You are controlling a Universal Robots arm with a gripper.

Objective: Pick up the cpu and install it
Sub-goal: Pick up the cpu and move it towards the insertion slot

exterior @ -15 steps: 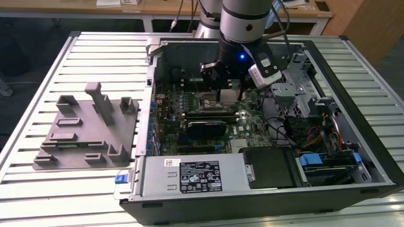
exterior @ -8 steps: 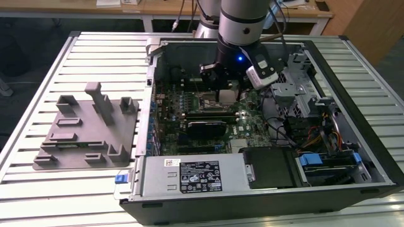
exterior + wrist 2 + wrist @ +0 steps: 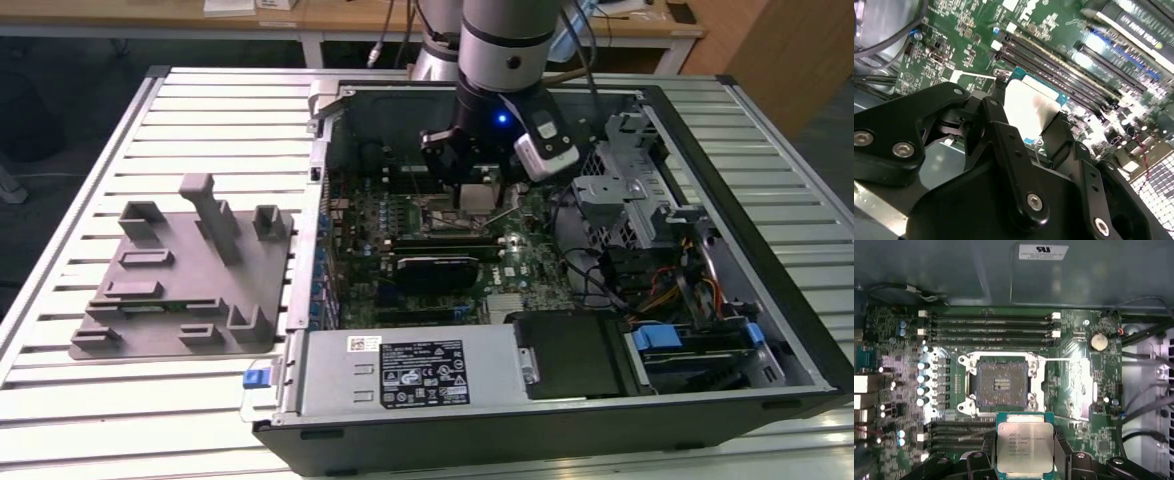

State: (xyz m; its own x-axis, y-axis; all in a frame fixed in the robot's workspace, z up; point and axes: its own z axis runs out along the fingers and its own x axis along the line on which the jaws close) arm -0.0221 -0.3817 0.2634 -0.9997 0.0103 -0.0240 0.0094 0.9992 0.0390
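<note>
The cpu (image 3: 1025, 444), a small square chip with a silvery top and a green rim, is clamped between the two black fingers of my gripper (image 3: 1025, 452). It hangs level above the motherboard, just beside the open silver-framed socket (image 3: 1002, 385), whose lever (image 3: 1066, 360) is swung out. In the second wrist view the cpu (image 3: 1026, 107) looks bright white between the fingers (image 3: 1000, 122). In the exterior view my gripper (image 3: 475, 190) is lowered inside the open computer case (image 3: 747, 330), over the board's upper middle.
Memory slots (image 3: 989, 325) run along both sides of the socket, with capacitors (image 3: 921, 385) beside it. A coin battery (image 3: 1098, 342) and cables lie nearby. The grey tray (image 3: 187, 270) with upright blocks sits at the exterior view's left of the case. A drive cage (image 3: 634, 190) stands at the right.
</note>
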